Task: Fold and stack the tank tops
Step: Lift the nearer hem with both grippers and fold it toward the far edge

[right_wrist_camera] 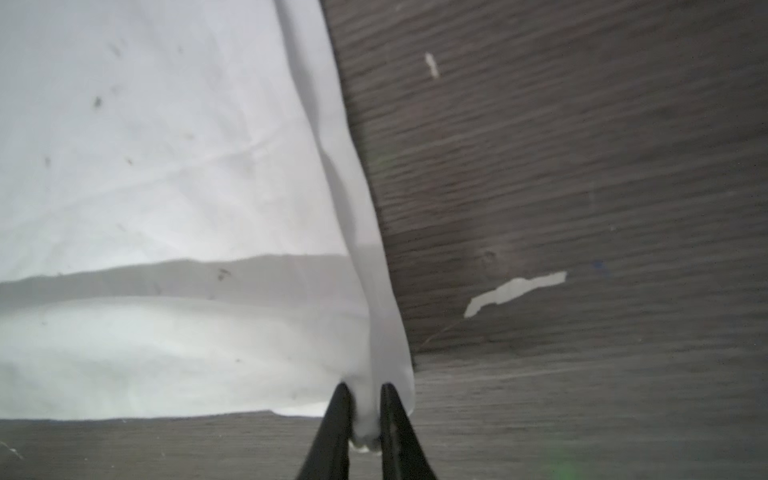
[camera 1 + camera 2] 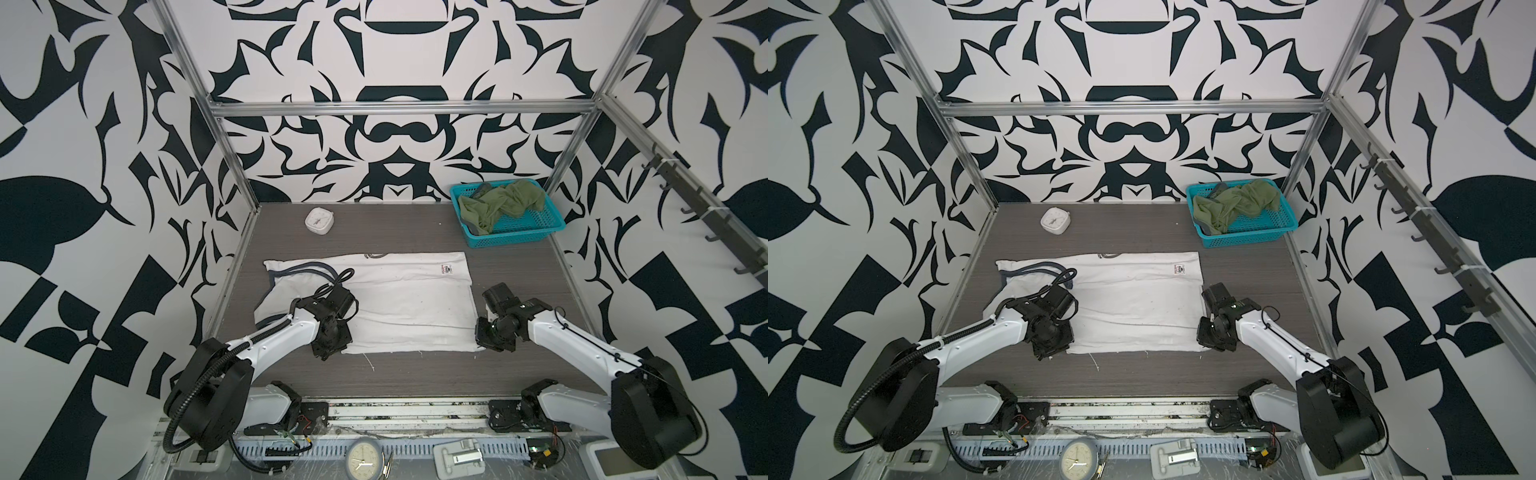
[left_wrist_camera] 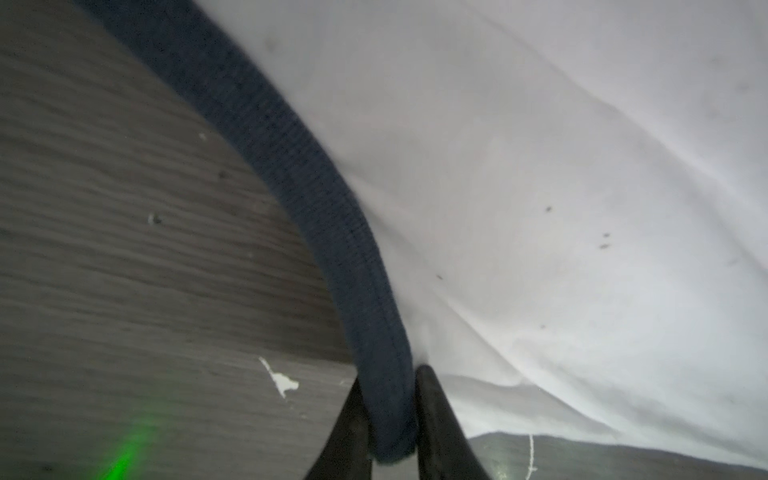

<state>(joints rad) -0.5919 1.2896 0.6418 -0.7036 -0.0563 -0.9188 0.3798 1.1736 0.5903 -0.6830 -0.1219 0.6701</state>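
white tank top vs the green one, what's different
The white tank top lies flat on the table; the green tank top sits crumpled in the teal basket. Left gripper and right gripper pinch the white tank top; nothing touches the green tank top. Both are cloth, unstacked.

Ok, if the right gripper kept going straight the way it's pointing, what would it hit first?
The right gripper is shut on a corner of the white tank top and points steeply down, so it would probably press that cloth into the table beneath; the gap is unclear.
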